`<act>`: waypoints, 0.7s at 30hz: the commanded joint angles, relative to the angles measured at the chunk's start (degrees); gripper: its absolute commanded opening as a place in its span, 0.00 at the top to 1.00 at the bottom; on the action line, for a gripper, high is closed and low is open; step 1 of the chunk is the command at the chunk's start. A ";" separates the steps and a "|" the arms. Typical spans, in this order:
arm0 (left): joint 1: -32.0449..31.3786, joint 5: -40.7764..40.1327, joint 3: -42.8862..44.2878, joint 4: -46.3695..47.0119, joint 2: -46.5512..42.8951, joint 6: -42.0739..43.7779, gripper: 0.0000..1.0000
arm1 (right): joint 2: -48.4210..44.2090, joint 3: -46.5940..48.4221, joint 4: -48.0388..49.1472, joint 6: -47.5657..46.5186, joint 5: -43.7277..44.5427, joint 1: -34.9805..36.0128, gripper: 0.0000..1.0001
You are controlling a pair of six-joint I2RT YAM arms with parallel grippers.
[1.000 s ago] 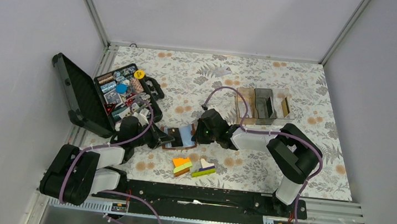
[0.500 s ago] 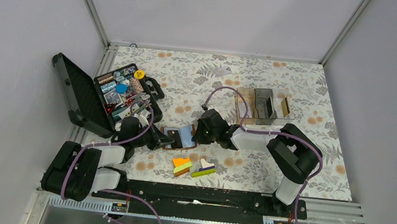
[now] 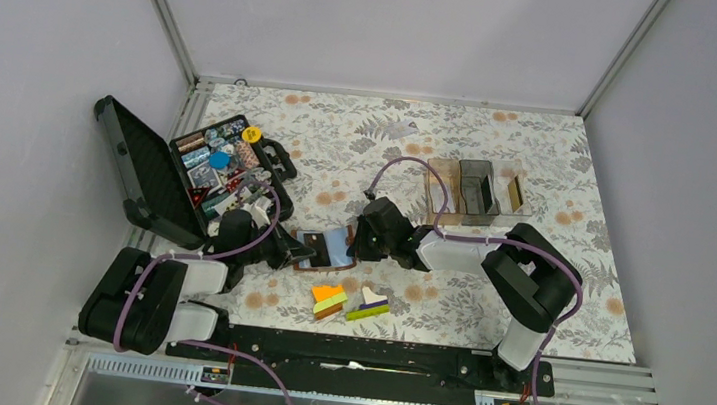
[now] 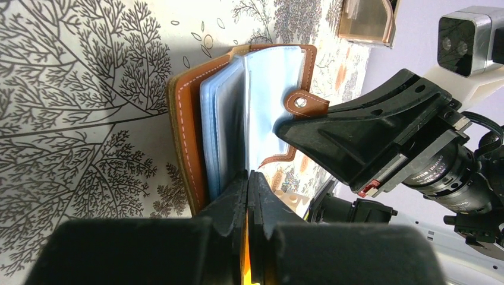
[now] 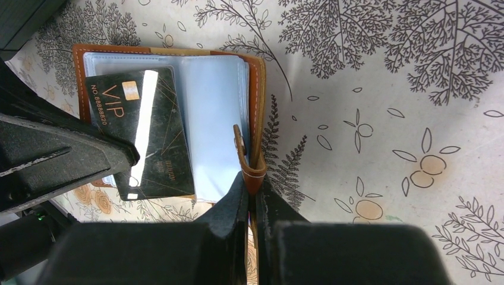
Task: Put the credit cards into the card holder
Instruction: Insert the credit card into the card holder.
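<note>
The brown leather card holder (image 3: 335,245) lies open on the flowered table, its clear sleeves fanned up (image 4: 187,119). A dark credit card (image 5: 157,148) marked VIP lies against a sleeve, its lower end past the holder's edge. My left gripper (image 4: 248,178) comes in from the left (image 3: 301,251) and is shut on that card's edge. My right gripper (image 5: 252,181) is shut on the holder's right cover by the snap tab (image 5: 241,148), at the holder's right side (image 3: 354,247). No other credit cards show.
An open black tool case (image 3: 151,176) full of small parts stands at the left. Orange, green and purple blocks (image 3: 349,302) lie just in front of the holder. Clear and brown compartment boxes (image 3: 476,190) stand at the back right.
The left arm has shifted a little near its elbow. Both grippers stay shut at the holder, which has barely moved.
</note>
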 commanded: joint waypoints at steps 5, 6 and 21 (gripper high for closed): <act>0.33 1.54 1.57 3.81 2.10 -0.14 1.00 | 0.90 0.35 -4.89 -1.67 2.13 -0.10 1.00; 0.33 1.54 1.54 3.95 2.32 -0.14 1.00 | 0.92 0.35 -4.97 -1.65 2.13 -0.11 1.00; 0.33 1.37 0.55 3.36 3.96 -1.90 1.00 | 0.47 0.28 -5.34 -1.62 2.78 -0.10 1.00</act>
